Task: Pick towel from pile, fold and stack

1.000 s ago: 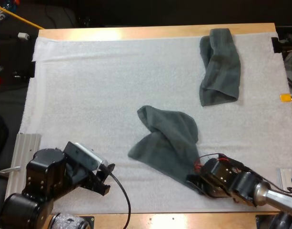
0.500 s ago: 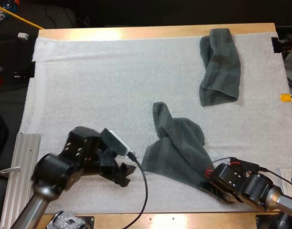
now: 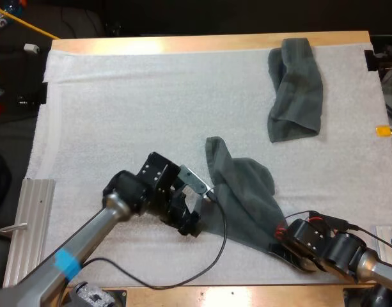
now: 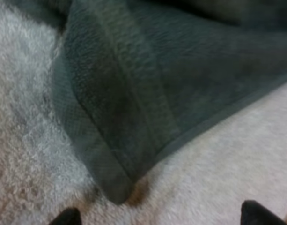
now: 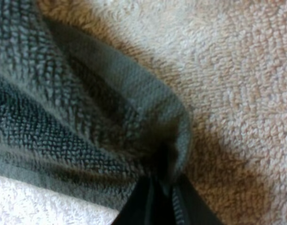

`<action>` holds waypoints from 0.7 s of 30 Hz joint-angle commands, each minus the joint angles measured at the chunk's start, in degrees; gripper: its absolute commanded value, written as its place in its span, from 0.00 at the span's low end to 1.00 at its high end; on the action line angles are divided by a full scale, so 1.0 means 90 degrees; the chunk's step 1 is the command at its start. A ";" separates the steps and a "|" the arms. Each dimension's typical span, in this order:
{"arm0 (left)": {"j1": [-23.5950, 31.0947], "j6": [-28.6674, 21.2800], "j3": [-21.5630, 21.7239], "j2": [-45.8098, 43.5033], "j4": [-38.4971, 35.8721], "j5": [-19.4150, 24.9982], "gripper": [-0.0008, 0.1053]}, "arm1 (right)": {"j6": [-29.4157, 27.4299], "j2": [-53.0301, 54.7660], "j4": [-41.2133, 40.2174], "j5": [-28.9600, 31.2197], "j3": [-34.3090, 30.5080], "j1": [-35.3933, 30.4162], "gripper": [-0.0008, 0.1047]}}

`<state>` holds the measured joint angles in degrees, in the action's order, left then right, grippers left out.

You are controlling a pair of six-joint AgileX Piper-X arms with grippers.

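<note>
**Two arms at the start of a fold.** The left gripper has swung in from the near-left corner of the mat, where it sat a second ago, and now stands at the near-left edge of the towel. In the left wrist view its two fingertips are set wide apart over bare mat, with the towel's corner lying between and just ahead of them; nothing is held. The right gripper is closed on the towel's near-right corner (the right wrist view shows the black fingers pinching a fold of cloth where the hem bunches). A second ago that corner lay farther left and the cloth was spread toward the middle of the mat. The right arm has since drawn it toward the right and the near edge, and over the last half second neither the towel nor the right gripper has shifted. The towel lies rumpled at centre-right of the mat, one lobe pointing to the far side. Judged from this, one corner is secured and the other is about to be taken, so folding proper has not begun. A second towel lies at the far right, well apart.
</note>
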<state>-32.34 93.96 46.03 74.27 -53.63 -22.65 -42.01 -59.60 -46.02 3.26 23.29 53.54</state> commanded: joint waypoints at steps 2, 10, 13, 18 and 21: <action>-0.0018 0.0075 0.0016 0.0220 0.0147 -0.0034 0.63 | -0.0036 0.0051 -0.0072 0.0089 0.0010 -0.0024 0.01; -0.0018 0.0074 0.0016 0.1268 0.0314 -0.0034 0.63 | -0.0036 0.0051 -0.0072 0.0089 0.0010 -0.0024 0.01; -0.0018 0.0074 0.0016 0.1538 0.0347 -0.0129 0.63 | -0.0036 0.0051 -0.0072 0.0089 0.0010 -0.0024 0.01; -0.0018 0.0074 0.0016 0.1720 0.0474 -0.0818 0.58 | -0.0036 0.0051 -0.0072 0.0089 0.0010 -0.0024 0.01; -0.0018 0.0074 0.0016 0.1721 0.0504 -0.0949 0.46 | -0.0036 0.0051 -0.0072 0.0089 0.0010 -0.0024 0.01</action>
<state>-32.34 94.33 46.03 89.93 -49.29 -30.27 -42.01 -59.60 -46.11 3.26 23.29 53.54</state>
